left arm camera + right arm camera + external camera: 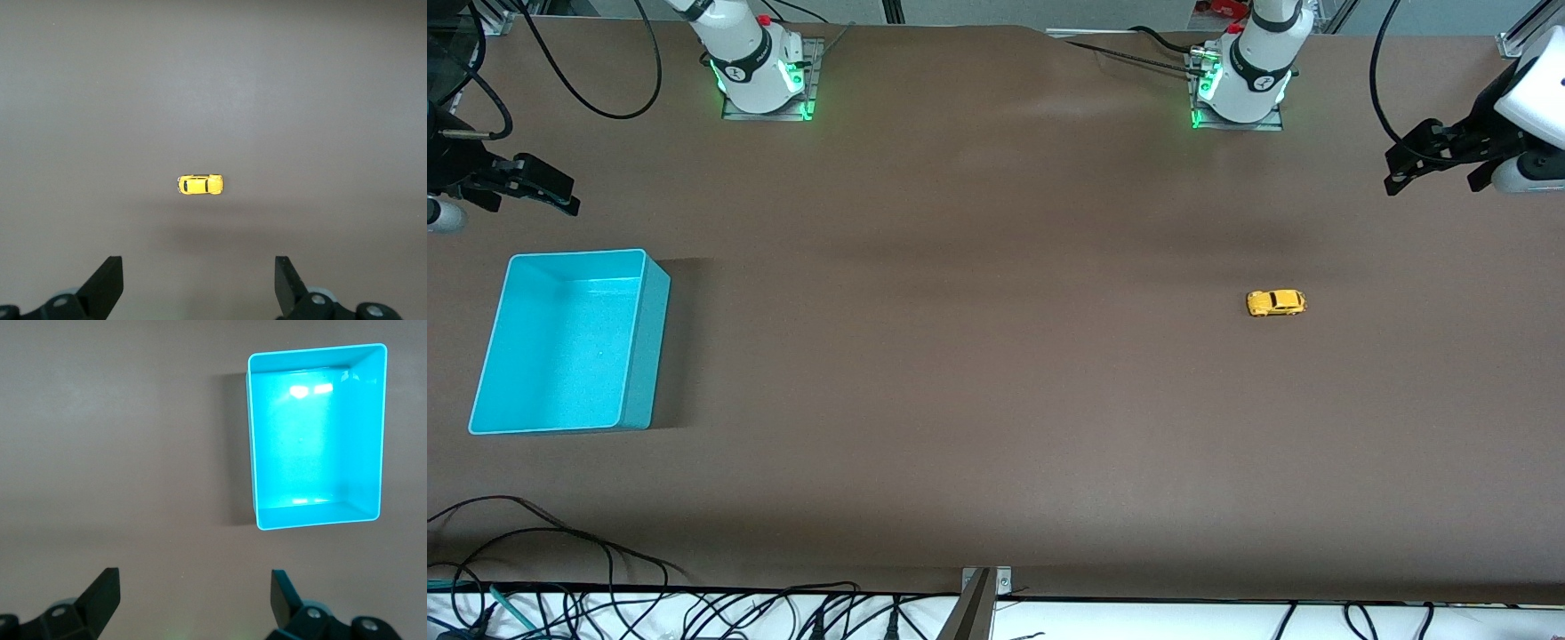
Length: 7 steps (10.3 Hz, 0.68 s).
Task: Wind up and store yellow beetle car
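Brown tabletop (pixel 996 400); yellow beetle car (pixel 1275 303) is seen toward the left arm's end, well apart from turquoise bin (pixel 569 342). Left gripper (pixel 199 283) and right gripper (pixel 195 597) are held spread, empty. Car is judged light, rigid, slippery; best pinched across its sides.

A tiny yellow beetle car (pixel 1276 303) (pixel 199 185) sits upright on its small dark wheels on the brown counter (pixel 978 400), at right of centre in the front view. Its rounded body lies lengthwise across the frame, dark windows showing against the yellow shell. It stands alone on bare surface, nothing touching it. In the left wrist view it appears just below mid-frame, seen from above.
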Each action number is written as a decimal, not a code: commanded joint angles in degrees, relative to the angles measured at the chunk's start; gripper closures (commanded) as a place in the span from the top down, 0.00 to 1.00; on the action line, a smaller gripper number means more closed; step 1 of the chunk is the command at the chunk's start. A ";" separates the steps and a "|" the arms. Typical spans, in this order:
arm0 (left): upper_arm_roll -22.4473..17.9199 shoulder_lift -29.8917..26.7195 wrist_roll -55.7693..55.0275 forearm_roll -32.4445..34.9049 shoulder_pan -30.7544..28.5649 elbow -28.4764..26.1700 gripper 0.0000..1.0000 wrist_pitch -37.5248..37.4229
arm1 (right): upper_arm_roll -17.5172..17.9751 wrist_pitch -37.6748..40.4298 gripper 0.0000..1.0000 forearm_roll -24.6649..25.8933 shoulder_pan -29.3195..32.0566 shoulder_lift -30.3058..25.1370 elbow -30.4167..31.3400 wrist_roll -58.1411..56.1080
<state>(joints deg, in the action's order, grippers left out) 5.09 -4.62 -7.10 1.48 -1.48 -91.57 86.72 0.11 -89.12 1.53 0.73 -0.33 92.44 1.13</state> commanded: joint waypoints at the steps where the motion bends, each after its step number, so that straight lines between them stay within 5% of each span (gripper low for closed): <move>1: 0.09 0.40 1.04 -0.95 -0.19 1.13 1.00 -0.41 | 0.15 0.18 1.00 -1.17 0.50 0.51 -1.21 -0.16; 7: 0.09 1.19 2.00 -0.95 -0.28 0.52 1.00 -0.41 | 0.15 0.18 1.00 -1.17 0.50 0.51 -1.21 -0.16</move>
<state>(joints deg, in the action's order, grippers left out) 5.35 -3.76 -7.04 1.48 -1.36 -91.65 86.69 0.11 -89.20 1.52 0.73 -0.33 92.44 1.13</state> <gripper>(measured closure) 0.000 0.000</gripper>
